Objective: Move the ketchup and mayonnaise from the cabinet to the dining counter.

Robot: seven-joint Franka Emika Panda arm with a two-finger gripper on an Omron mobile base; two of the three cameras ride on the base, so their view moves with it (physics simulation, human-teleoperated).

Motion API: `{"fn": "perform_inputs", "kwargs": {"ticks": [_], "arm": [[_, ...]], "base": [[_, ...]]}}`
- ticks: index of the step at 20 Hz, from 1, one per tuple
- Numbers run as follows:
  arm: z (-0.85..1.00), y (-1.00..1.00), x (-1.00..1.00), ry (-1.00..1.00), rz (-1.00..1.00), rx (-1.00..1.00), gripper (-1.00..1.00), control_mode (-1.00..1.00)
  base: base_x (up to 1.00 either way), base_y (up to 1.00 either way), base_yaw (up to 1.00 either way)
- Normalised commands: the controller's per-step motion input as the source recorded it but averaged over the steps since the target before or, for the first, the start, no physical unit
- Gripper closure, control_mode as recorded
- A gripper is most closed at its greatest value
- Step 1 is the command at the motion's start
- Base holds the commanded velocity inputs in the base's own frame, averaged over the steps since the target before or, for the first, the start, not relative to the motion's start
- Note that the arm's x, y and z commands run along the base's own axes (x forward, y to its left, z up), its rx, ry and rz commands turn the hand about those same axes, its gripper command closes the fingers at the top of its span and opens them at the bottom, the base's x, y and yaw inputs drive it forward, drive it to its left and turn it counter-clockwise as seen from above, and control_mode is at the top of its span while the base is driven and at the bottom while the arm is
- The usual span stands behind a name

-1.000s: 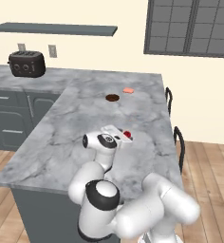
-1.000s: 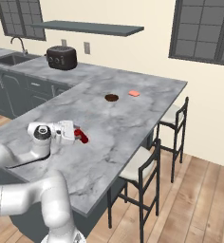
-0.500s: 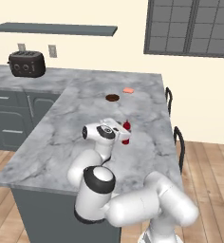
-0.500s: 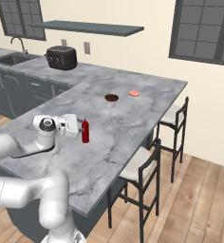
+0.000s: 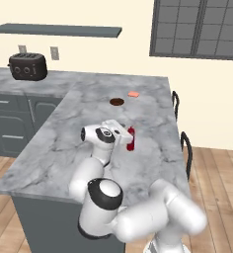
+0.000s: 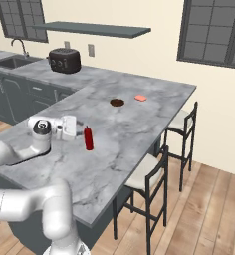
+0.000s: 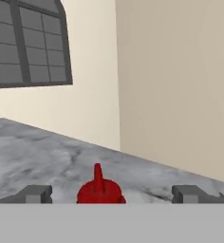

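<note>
The ketchup [image 5: 131,139] [image 6: 88,138] stands upright on the marble dining counter [image 5: 84,123] [image 6: 139,124], near its middle. My gripper [image 5: 125,135] [image 6: 77,130] is level with the bottle and open. In the hand view its fingertips [image 7: 36,193] stand wide apart, with the ketchup's red nozzle top [image 7: 99,187] between them and touching neither. In the right base view a small gap shows between the fingers and the bottle. The mayonnaise and the cabinet are out of view.
A dark round item [image 5: 117,102] [image 6: 117,102] and a small pink-orange piece [image 5: 134,94] [image 6: 140,98] lie farther along the slab. A black toaster [image 5: 27,66] [image 6: 64,60] sits at the back left. Bar stools [image 6: 154,174] line the counter's right side.
The ketchup went from tilted in the shut gripper to upright. The fingers have now spread and let it go, and it rests on the counter.
</note>
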Motion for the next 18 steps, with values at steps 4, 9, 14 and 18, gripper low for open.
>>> {"fn": "perform_inputs", "kwargs": {"ticks": [4, 9, 14, 18], "arm": [[0.33, 0.00, -1.00, -0.05, 0.00, 0.00, -1.00, -1.00], [0.53, 0.02, -1.00, 0.02, 0.03, 0.01, -1.00, -1.00], [0.88, 0.12, -1.00, 0.20, 0.07, 0.01, -1.00, -1.00], [1.00, 0.03, -0.95, 0.31, 0.08, 0.03, -1.00, -1.00]], "base": [[0.00, 0.00, 0.00], [0.00, 0.00, 0.00], [0.00, 0.00, 0.00], [0.00, 0.00, 0.00]]}}
